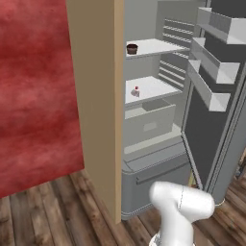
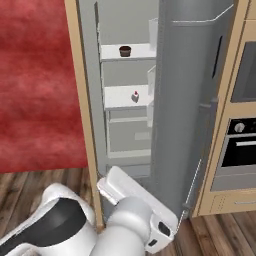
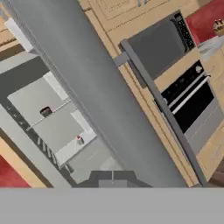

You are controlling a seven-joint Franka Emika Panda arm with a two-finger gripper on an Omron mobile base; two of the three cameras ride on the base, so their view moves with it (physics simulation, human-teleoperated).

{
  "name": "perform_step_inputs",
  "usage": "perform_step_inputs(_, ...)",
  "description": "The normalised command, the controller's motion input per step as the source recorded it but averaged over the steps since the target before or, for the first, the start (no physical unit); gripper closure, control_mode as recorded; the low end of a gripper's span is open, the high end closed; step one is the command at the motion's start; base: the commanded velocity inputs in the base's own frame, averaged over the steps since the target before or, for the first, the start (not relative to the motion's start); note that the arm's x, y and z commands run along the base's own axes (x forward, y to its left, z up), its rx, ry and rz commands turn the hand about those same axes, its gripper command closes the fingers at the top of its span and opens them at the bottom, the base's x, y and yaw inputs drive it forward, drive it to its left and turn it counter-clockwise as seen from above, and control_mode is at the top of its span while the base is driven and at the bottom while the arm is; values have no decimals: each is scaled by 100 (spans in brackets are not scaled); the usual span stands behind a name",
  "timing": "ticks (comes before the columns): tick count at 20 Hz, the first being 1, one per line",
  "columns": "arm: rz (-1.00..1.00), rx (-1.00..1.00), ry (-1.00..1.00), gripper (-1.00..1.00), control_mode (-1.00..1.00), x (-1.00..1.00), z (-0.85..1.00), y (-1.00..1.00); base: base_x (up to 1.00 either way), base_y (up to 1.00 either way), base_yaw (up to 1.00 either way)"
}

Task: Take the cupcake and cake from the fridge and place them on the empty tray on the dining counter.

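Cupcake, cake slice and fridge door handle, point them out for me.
cupcake [image 1: 132, 48], left base view, its dark top.
cake [image 1: 136, 92], left base view, the slice's pale side.
fridge door handle [image 3: 162, 109], hand view, middle of the long bar.

The fridge stands with its grey door swung wide open. Inside it, the dark-brown cupcake sits upright on the upper white shelf, and the pale cake slice with its red dot rests on the shelf below.
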Motion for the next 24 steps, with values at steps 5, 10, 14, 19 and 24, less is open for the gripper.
perform_step_inputs(5, -23, -48, -28, 100, -100, 34, 4, 100, 0, 0, 0)
perform_step_inputs(10, -23, -23, -7, 100, -100, 86, -11, 63, 0, 0, 0)
perform_step_inputs(14, -13, -6, -11, 100, -100, 79, -24, -4, 0, 0, 0)
perform_step_inputs(19, -17, -3, -14, 100, -100, 78, -37, -36, 0, 0, 0)
perform_step_inputs(24, -11, 0, -12, 100, -100, 91, -21, -66, 0, 0, 0)
